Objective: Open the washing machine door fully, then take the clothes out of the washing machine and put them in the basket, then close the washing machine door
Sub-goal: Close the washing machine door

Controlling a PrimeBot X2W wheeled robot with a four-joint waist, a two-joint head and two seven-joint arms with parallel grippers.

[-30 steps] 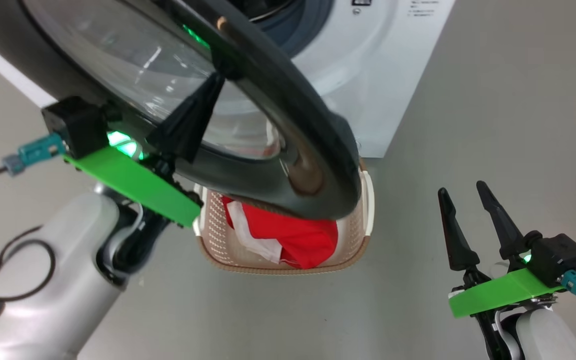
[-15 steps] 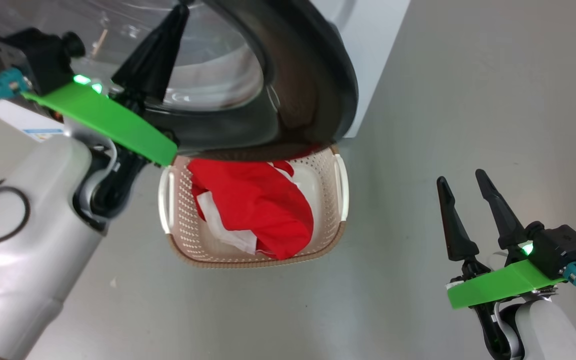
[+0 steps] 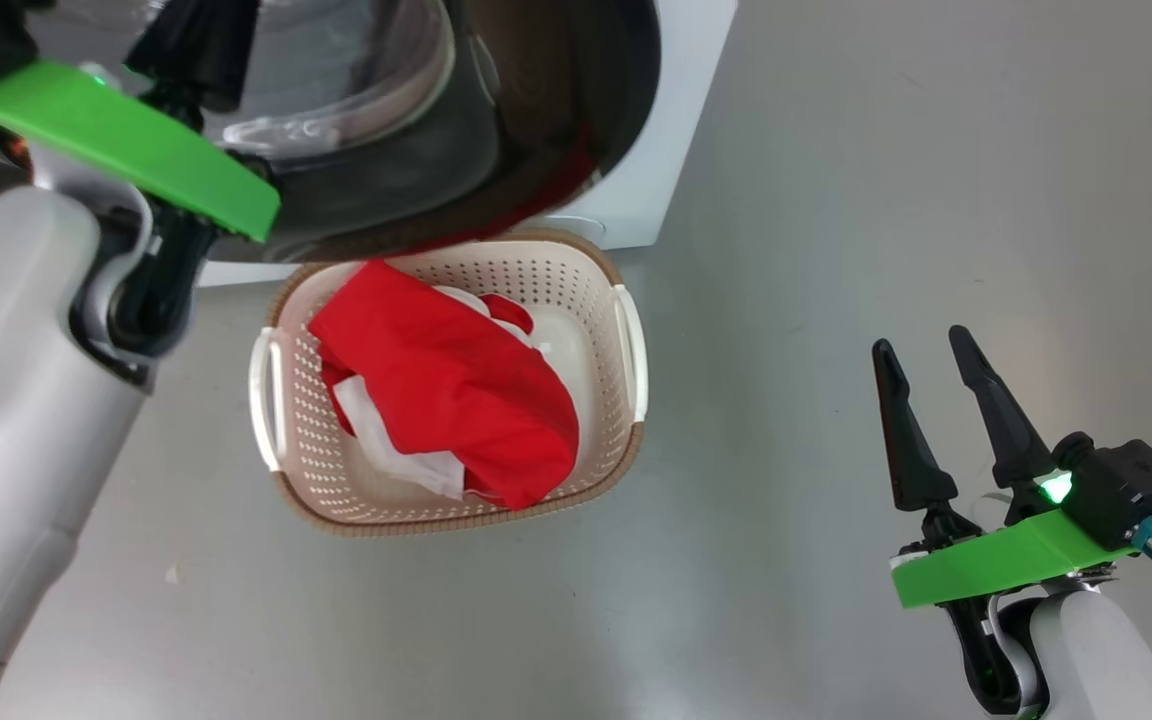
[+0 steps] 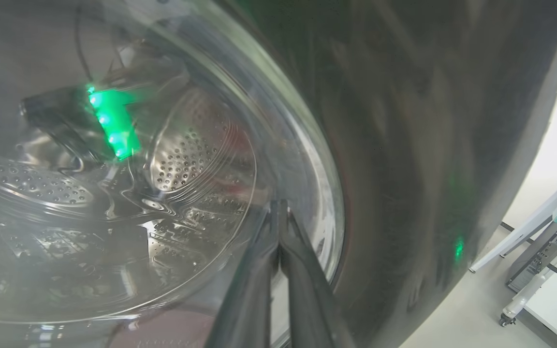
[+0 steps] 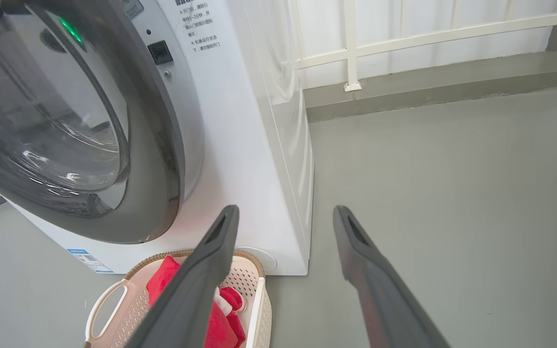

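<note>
Swung closer since a second ago, the big round door [image 3: 556, 100] with the shiny black rim and clear glass middle now stands only a little way out from the big white washing machine [image 5: 240, 145]. Nearest, the two long dark right fingers [image 3: 904, 430] are spread wide with nothing between them, above the grey floor [image 3: 836, 600]. The left fingers [image 4: 254, 290] are squeezed together on nothing, tips at the door glass; I cannot tell if they touch it. The bright red and white clothes [image 3: 446, 390] lie in the small cream plastic basket [image 3: 556, 285] with holes, on the floor just in front of the machine. One right finger hides part of them in the right wrist view. A small blue label [image 5: 87, 258] and dark writing [image 5: 201, 29] on the machine are too small to read. Steel drum holes [image 4: 182, 150] look blurry through the glass.
</note>
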